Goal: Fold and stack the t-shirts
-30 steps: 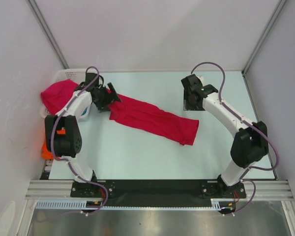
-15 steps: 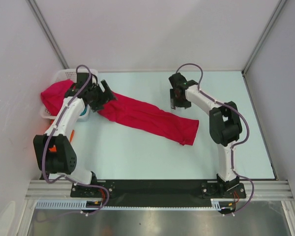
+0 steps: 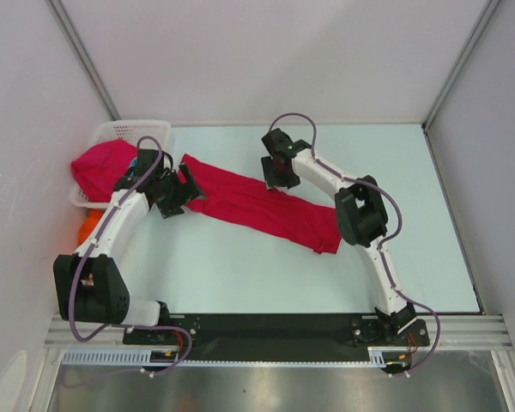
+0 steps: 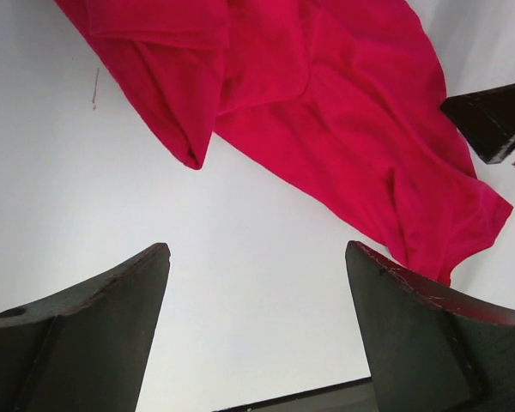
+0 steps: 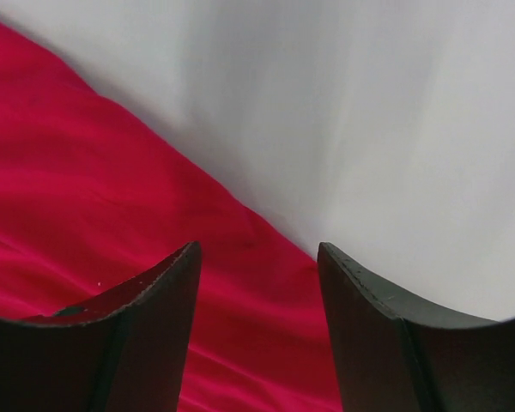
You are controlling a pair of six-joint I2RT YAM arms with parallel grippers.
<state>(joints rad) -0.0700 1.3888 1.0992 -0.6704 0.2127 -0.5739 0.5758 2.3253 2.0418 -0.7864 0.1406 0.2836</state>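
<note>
Top external view: a crimson t-shirt [image 3: 266,206] lies stretched out as a long, crumpled band on the tabletop [image 3: 240,266]. It slants from the far left toward the nearer right.
Second crimson t-shirt [image 3: 101,167]: bunched in a heap and draped over the near rim of the white lattice basket [image 3: 133,130], which sits in the far left corner.
Orange t-shirt [image 3: 87,226]: only a scrap shows at the left edge of the tabletop, nearer than the basket and partly hidden by the left arm [image 3: 120,219].
Left gripper [image 3: 189,182]: sits at the far-left end of the stretched shirt and points along it.
Left wrist view: the jaws are spread wide with nothing between them and bare tabletop below. The crimson cloth lies just beyond the tips, with one folded corner pointing back toward the gripper.
Right gripper [image 3: 273,174]: sits low over the far edge of the stretched shirt, about halfway along from its left end.
Right wrist view: the jaws are parted and clasp no cloth. The shirt's edge runs slantwise under the gap, with red cloth on one side and bare tabletop on the other. Whether the tips touch the cloth cannot be told.
</note>
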